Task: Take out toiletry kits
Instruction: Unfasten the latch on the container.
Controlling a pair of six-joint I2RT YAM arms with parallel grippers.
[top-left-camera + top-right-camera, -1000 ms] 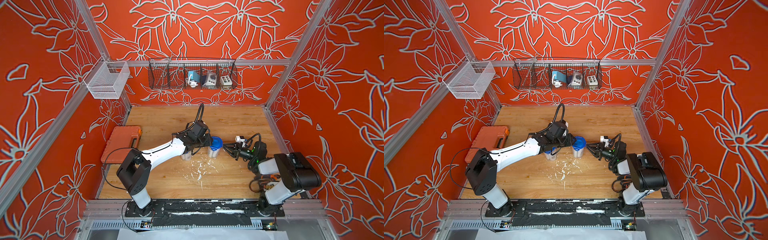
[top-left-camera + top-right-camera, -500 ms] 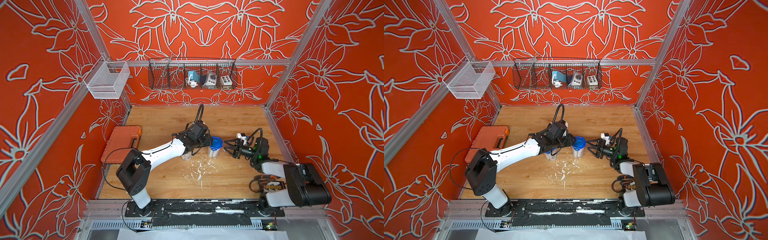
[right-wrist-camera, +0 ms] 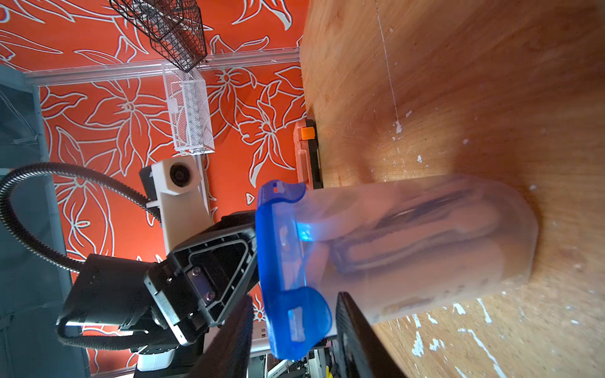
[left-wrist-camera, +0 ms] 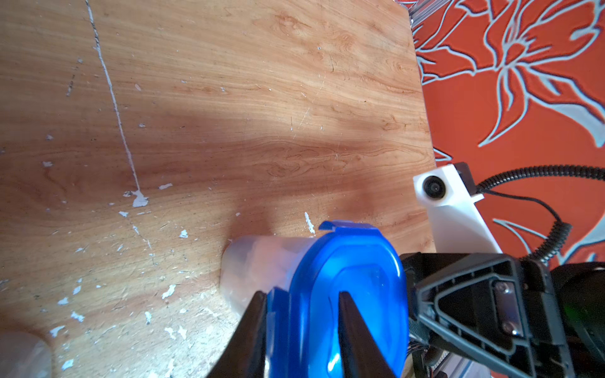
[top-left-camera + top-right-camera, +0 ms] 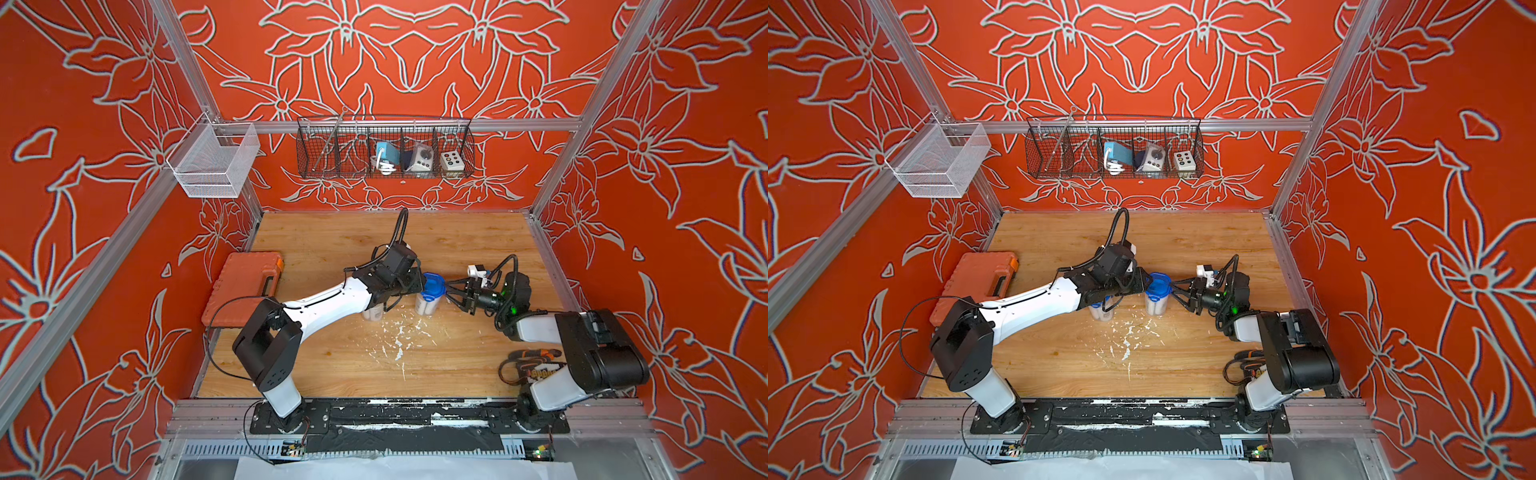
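Note:
A clear tub [image 5: 428,306] with a blue clip lid [image 5: 432,286] stands mid-table, in both top views. The toiletry kits [image 3: 409,235] show only as dim long shapes through its cloudy wall. My left gripper [image 4: 302,294] reaches from the left and is shut on the near end of the lid [image 4: 353,281]. My right gripper [image 3: 294,296] comes from the right, open, with its fingers on either side of a lid clip [image 3: 299,320] and a gap on each side. A second tub [image 5: 1102,311] stands partly hidden under my left wrist.
An orange tool case [image 5: 245,286] lies at the table's left edge. White flakes [image 5: 399,336] dot the wood in front of the tubs. A black wire basket [image 5: 384,147] and a white mesh basket [image 5: 212,162] hang on the walls. A small orange-black tool [image 5: 536,355] lies by the right arm's base.
My right gripper has stayed close to the tub's lid, opening wide and then narrowing around the clip, and the right arm's elbow has swung. The left arm has stayed put.

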